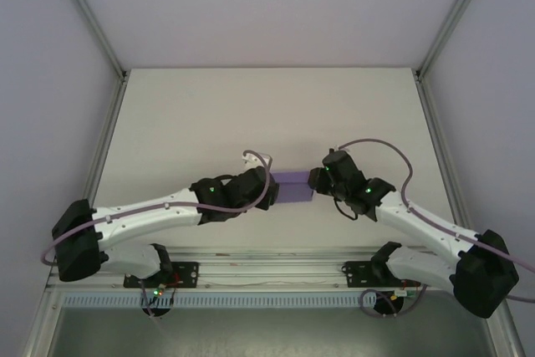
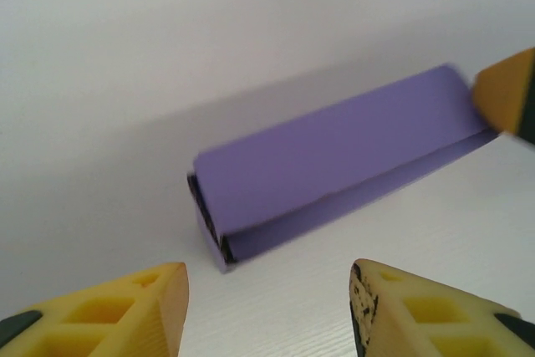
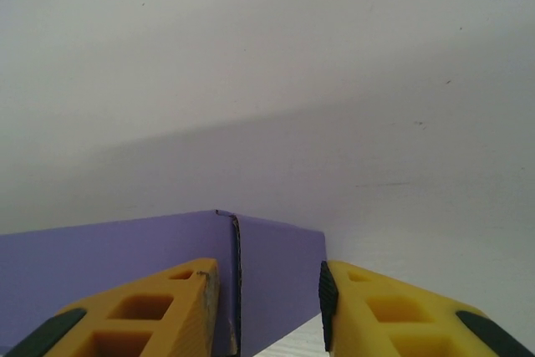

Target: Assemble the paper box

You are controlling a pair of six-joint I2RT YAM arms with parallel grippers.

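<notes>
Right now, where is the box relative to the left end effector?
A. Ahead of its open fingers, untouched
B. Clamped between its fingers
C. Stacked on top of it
A: the box lies beyond the left end effector, whose fingers stand apart with nothing gripped.

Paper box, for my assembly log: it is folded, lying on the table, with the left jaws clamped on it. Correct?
Not quite. The paper box is folded and lies on the table, but the left gripper is not clamped on it. In the left wrist view its jaws stand open, short of the box.
</notes>
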